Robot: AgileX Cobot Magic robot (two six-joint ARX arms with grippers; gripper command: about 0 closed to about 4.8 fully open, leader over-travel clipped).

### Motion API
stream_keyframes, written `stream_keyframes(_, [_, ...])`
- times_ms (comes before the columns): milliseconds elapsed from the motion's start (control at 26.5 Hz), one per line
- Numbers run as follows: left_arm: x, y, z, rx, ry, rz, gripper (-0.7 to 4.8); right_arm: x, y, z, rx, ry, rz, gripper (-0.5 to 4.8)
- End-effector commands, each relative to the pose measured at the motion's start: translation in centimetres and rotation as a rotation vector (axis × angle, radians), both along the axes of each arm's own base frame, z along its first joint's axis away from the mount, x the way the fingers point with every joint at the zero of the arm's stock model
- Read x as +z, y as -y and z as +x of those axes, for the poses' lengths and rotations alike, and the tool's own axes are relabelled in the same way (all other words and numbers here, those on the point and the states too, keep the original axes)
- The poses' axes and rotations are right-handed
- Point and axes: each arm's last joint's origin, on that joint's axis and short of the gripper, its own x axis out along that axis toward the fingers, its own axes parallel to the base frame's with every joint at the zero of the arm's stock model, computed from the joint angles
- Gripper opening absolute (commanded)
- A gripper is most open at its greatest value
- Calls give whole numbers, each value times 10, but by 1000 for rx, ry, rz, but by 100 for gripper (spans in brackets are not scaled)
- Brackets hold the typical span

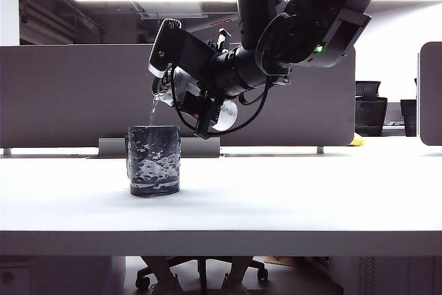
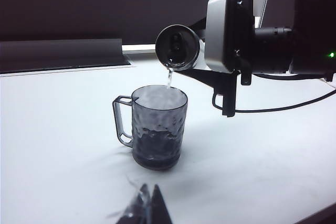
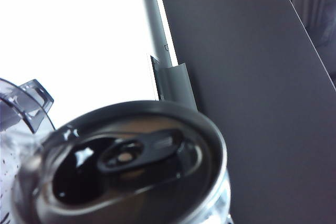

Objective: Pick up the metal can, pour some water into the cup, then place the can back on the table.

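while the right hand clamps the can tipped near level, long axis left-right, mouth left & just above the cup, water falls as a thin stream into it. cup sits left-centre on the white bench. can: smooth silver metal; cup: dimpled dark clear plastic w/ handle. left hand low near the front edge, closed & empty.
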Motion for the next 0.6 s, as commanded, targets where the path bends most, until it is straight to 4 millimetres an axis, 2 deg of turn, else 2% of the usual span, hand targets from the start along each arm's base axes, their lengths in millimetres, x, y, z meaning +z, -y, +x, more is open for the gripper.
stream_keyframes(38, [1,0,0,-2,10,-2,-5,14,-2,0,10,75,27,242])
stream_keyframes(604, [1,0,0,-2,10,-2,-5,15,-6,-2,12,112,-1,242])
